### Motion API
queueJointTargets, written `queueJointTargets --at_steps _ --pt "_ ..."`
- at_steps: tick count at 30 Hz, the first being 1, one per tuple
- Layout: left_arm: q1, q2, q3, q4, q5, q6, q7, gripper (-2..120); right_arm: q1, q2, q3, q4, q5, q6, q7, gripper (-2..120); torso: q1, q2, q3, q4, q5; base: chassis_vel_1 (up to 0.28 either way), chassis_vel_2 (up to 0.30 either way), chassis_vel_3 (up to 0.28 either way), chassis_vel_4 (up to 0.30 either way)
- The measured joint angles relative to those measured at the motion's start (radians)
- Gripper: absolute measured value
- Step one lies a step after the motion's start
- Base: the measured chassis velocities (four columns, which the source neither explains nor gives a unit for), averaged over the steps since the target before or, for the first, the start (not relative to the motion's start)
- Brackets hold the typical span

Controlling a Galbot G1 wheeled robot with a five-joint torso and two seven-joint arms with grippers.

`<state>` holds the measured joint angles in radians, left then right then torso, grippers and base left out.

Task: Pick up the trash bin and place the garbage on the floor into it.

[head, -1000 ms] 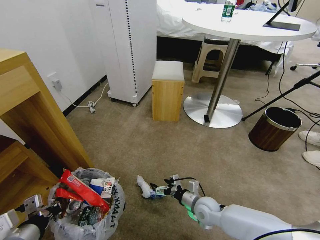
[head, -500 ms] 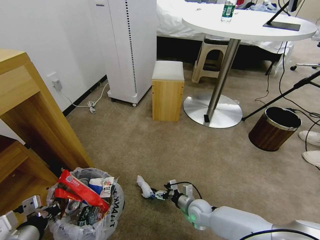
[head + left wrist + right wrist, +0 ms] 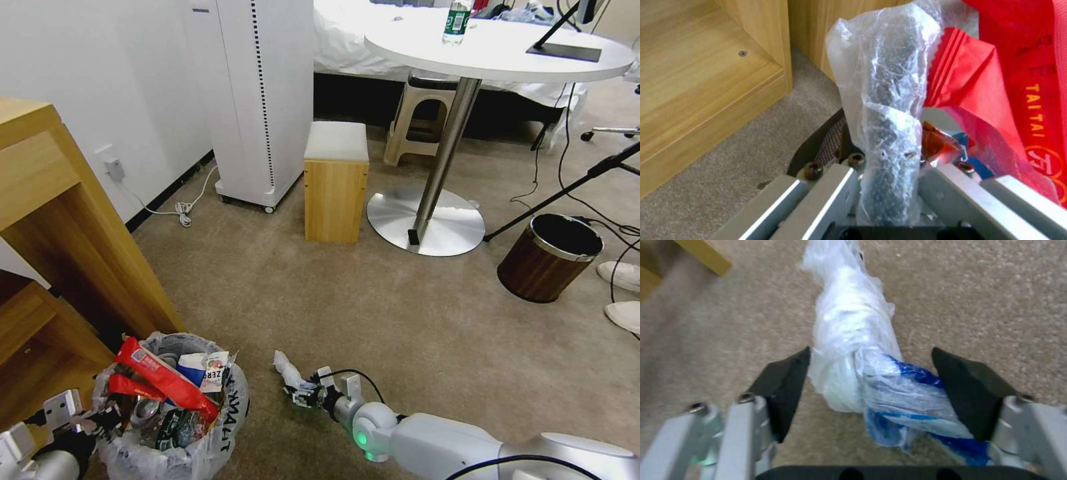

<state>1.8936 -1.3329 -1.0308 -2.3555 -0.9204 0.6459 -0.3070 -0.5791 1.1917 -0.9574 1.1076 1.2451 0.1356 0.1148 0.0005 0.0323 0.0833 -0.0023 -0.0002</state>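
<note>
The left gripper [image 3: 889, 186] was clamped on the trash bin [image 3: 170, 427] rim (bag-lined, already stuffed), just right of the wooden cabinet [image 3: 60, 220]. Right of the bin, the right gripper [image 3: 871, 386] was spread around what looked like a plastic-wrapped wad [image 3: 858, 350] on the floor [image 3: 373, 307].

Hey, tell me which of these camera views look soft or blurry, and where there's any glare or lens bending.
Head view: sharp, with wide-angle bending of the white cabinet and bright glare on the round white table. Left wrist view: soft, with sheen on the crinkly clear bag over the black trash bin rim. Right wrist view: blurred carpet, and highlights wash out the white-and-blue plastic-wrapped litter.
</note>
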Motion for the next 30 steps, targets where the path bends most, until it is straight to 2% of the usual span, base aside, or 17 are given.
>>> queueJointTargets --at_steps 2,3,6,7,10,11,13,19,22,23,26,30 --pt "0.004 -0.001 0.001 -0.007 0.002 -0.003 0.000 1 -0.002 0.013 0.001 -0.025 -0.013 0.006 -0.006 57 0.000 0.000 0.000 -0.0001 0.0001 0.000 0.000 0.000 0.000" --pt "0.004 -0.001 0.001 -0.007 0.002 -0.003 0.000 1 -0.002 0.013 0.001 -0.025 -0.013 0.006 -0.006 57 0.000 0.000 0.000 -0.0001 0.0001 0.000 0.000 0.000 0.000" --pt "0.006 -0.002 0.002 -0.016 0.002 -0.005 0.001 1 -0.006 0.023 0.002 -0.033 -0.032 0.017 -0.009 44 0.000 0.000 0.000 0.0000 0.0003 0.000 0.000 0.000 0.000" --pt "0.006 -0.002 0.002 -0.016 0.002 -0.005 0.001 1 -0.006 0.023 0.002 -0.033 -0.032 0.017 -0.009 44 0.000 0.000 0.000 0.0000 0.0003 0.000 0.000 0.000 0.000" --pt "0.003 -0.002 0.005 -0.015 0.003 -0.011 0.001 1 -0.008 0.001 0.002 -0.003 -0.050 0.028 -0.009 27 0.000 0.000 0.000 0.0000 0.0002 0.000 0.000 0.000 0.000" --pt "0.003 -0.002 0.005 -0.015 0.003 -0.011 0.001 1 -0.008 0.001 0.002 -0.003 -0.050 0.028 -0.009 27 0.000 0.000 0.000 0.0000 0.0002 0.000 0.000 0.000 0.000" --pt "0.000 -0.005 0.011 -0.014 0.006 -0.012 0.001 1 -0.008 -0.021 0.002 0.017 -0.054 0.032 -0.009 19 0.000 0.000 0.000 0.0000 0.0002 0.000 0.000 0.000 0.000" --pt "-0.006 -0.007 0.020 -0.010 0.009 -0.013 0.001 1 -0.014 -0.057 0.013 0.035 -0.067 0.053 -0.017 17 0.000 0.000 0.000 0.0000 0.0004 0.000 0.000 0.000 0.000" --pt "-0.011 -0.006 0.021 0.000 0.010 -0.013 0.001 1 -0.021 -0.119 0.045 0.094 -0.081 0.086 -0.033 17 0.000 0.000 0.000 0.0000 0.0007 0.000 0.000 0.000 0.000" --pt "-0.011 -0.006 0.021 0.000 0.010 -0.013 0.001 1 -0.021 -0.119 0.045 0.094 -0.081 0.086 -0.033 17 0.000 0.000 0.000 0.0000 0.0007 0.000 0.000 0.000 0.000" --pt "-0.014 -0.005 0.027 0.010 0.014 -0.013 0.000 1 -0.024 -0.211 0.110 0.220 -0.128 0.159 -0.072 15 0.000 0.000 0.000 -0.0002 0.0005 0.000 0.000 0.000 0.000" --pt "-0.014 -0.005 0.032 0.013 0.019 -0.013 0.000 1 -0.023 -0.261 0.156 0.301 -0.163 0.190 -0.098 7 0.000 0.000 0.000 -0.0001 0.0000 0.000 0.000 0.000 0.000"
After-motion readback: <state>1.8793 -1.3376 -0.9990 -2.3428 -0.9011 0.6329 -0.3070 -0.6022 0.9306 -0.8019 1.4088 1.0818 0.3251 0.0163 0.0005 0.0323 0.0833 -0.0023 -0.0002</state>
